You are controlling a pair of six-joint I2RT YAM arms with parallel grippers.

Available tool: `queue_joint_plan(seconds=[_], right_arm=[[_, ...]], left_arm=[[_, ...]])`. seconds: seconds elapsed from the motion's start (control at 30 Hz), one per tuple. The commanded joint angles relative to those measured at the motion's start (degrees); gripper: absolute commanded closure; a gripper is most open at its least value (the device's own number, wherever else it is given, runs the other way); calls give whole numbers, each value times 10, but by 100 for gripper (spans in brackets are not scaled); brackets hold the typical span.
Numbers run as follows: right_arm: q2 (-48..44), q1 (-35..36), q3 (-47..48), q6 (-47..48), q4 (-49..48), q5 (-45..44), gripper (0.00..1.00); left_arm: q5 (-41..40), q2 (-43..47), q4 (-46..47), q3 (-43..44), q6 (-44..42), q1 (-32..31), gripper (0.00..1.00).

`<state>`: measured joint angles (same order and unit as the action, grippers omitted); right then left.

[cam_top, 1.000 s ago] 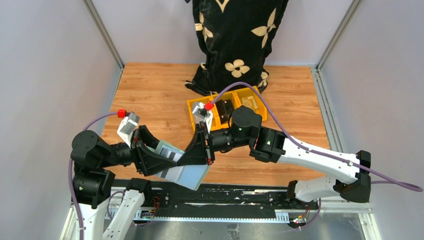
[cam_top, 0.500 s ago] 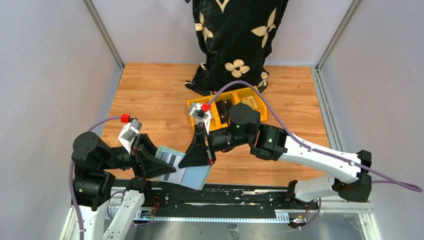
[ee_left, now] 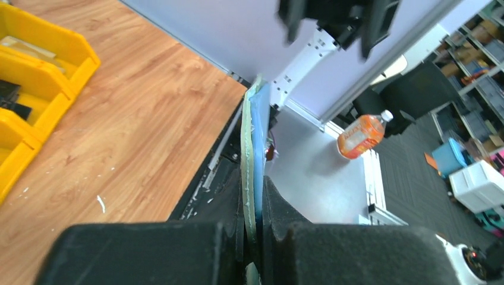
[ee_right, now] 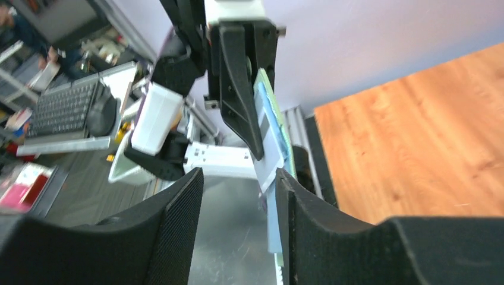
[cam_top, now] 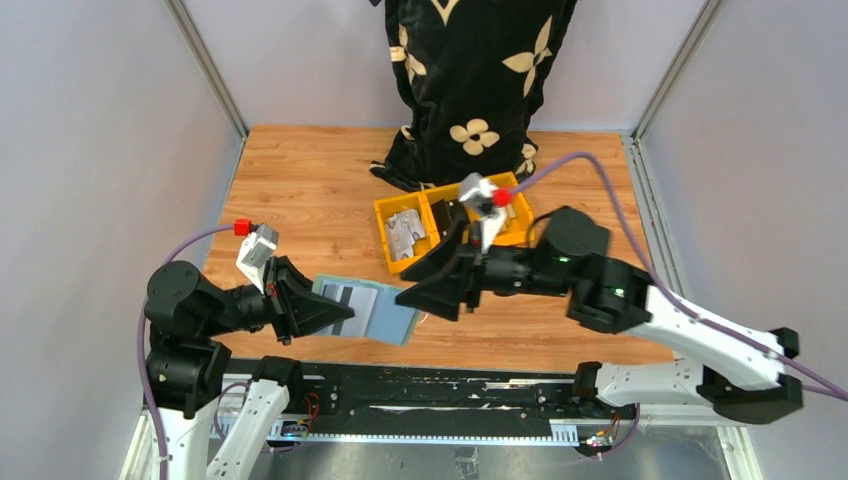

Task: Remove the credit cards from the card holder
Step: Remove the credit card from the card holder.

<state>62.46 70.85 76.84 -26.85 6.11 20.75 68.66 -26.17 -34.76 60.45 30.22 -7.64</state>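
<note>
The card holder [cam_top: 388,318], a flat pale teal wallet, hangs high above the table's near edge with my left gripper [cam_top: 338,312] shut on its left end. A white credit card [cam_top: 352,298] with a black stripe lies on its upper face, partly under the left fingers. In the left wrist view the holder [ee_left: 252,148] shows edge-on, pinched between the black fingers of the gripper [ee_left: 254,231]. My right gripper [cam_top: 428,296] stands open just right of the holder, holding nothing. The right wrist view shows the gripper [ee_right: 238,225] with the holder [ee_right: 274,113] beyond its tips.
Yellow plastic bins [cam_top: 392,212] with small items stand on the wooden table behind the grippers, also at the left wrist view's left edge [ee_left: 41,56]. A black cloth with pale flowers [cam_top: 470,80] hangs at the back. Grey walls close in both sides.
The right gripper has let go of the holder, opened and drawn back to the right. The left gripper has closed on the holder, which now lies flatter.
</note>
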Motion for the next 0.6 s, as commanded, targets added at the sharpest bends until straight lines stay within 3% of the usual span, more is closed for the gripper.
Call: queue_joint_plan(seconds=[0.0, 0.27, 0.57], right_arm=[[-63, -4, -25, 22, 5, -114, 50], [10, -4, -35, -44, -50, 40, 52], [57, -5, -65, -61, -93, 55, 51]], left_arm=[[-67, -16, 16, 13, 8, -1, 100], [-94, -23, 30, 8, 23, -1, 100], [-30, -20, 88, 2, 84, -1, 100]])
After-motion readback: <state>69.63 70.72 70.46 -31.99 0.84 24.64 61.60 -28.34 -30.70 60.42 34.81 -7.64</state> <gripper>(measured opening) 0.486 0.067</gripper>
